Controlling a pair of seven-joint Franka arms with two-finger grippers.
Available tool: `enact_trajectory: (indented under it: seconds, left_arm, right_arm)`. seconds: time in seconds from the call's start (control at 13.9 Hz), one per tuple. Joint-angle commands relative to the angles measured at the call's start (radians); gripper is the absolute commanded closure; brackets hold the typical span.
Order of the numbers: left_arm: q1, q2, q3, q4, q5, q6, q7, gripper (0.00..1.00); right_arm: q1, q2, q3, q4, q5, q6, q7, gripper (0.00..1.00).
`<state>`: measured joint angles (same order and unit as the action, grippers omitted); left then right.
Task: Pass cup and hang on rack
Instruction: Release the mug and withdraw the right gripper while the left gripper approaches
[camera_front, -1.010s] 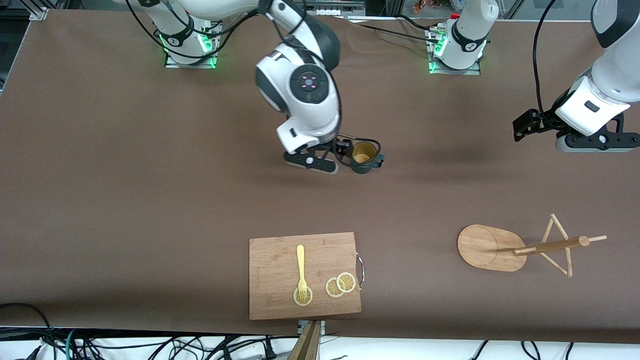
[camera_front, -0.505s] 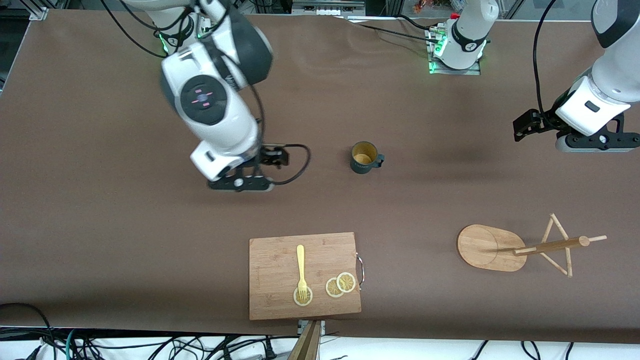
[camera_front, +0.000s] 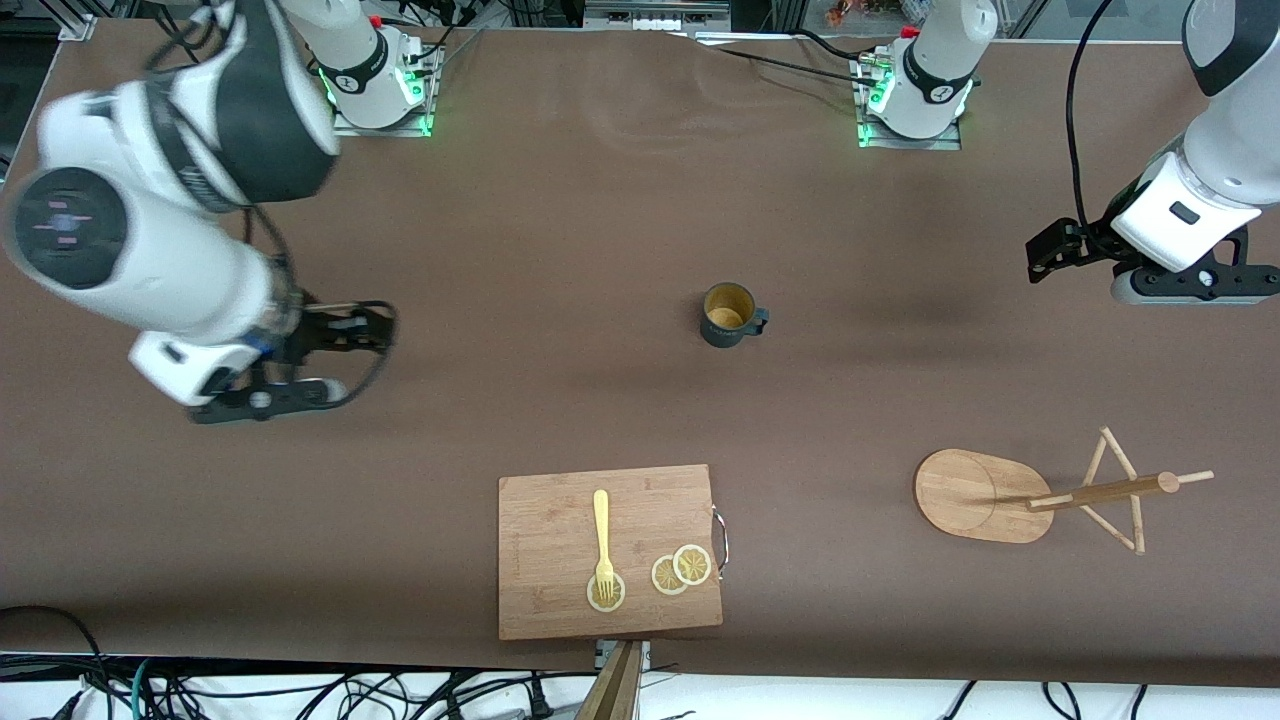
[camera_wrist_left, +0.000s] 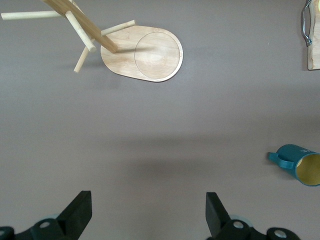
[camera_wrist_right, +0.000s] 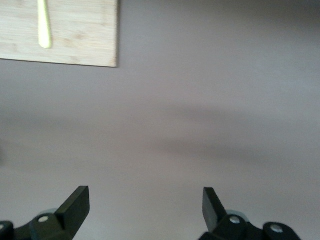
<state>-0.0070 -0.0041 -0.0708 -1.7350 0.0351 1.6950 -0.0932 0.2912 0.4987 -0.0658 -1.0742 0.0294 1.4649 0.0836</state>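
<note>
Cup (camera_front: 728, 314) as my landmark: it stands upright on the table (camera_front: 560, 230), roughly midway between the two arm ends, handle turned toward the left arm's end, yellow inside showing. A second ago my right gripper (camera_front: 262, 398) was right at this cup; now it has swung well away toward the right arm's end of the table and hangs over bare table there, its fingers (camera_wrist_right: 75, 202) spread wide with nothing between them. So the cup is set down and released, and my part of the pass looks finished.

My left gripper (camera_front: 1180, 285) has not stirred in that time. It waits over the table toward the left arm's end, well apart from the cup, fingers (camera_wrist_left: 80, 210) just as wide and empty; its wrist view catches the cup off at the edge.

The rack (camera_front: 1040, 495) stands nearer the front camera than the cup, toward the left arm's end, with free pegs. A cutting board (camera_front: 610, 550) with a fork (camera_front: 602, 535) and lemon slices (camera_front: 680, 570) also lies nearer the camera than the cup.

I judge the handover spot is now free, so the left arm can come in for the cup and hang it by the handle.
</note>
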Motion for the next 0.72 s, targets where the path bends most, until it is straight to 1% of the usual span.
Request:
enact_trajectory:
  seconds: [0.0,0.22,0.36,0.43,0.58,0.65]
  left_arm:
    - [0.002,0.004,-0.001,0.012,-0.015,-0.008,0.02,0.0]
    - [-0.005,0.003,-0.012,0.023,-0.012,-0.008,0.021,0.0]
    - [-0.014,0.004,-0.021,0.028,-0.011,-0.006,0.018,0.0]
    - [-0.014,0.006,-0.049,0.031,-0.004,-0.005,0.007,0.0]
    - [-0.016,0.025,-0.06,0.049,-0.029,0.002,-0.019,0.0]
    - [-0.011,0.056,-0.06,0.079,-0.053,-0.001,-0.029,0.0]
  right_arm:
    - [-0.091,-0.07,0.011,-0.045,-0.017,-0.028,-0.12,0.0]
    - [-0.173,-0.173,0.011,-0.18,-0.031,-0.018,-0.182,0.0]
    - [-0.207,-0.21,0.011,-0.222,-0.031,-0.018,-0.179,0.0]
    - [-0.211,-0.236,0.011,-0.246,-0.034,-0.014,-0.171,0.0]
    - [-0.221,-0.262,0.012,-0.268,-0.109,-0.009,-0.182,0.0]
    - [-0.224,-0.281,0.012,-0.273,-0.126,-0.014,-0.183,0.0]
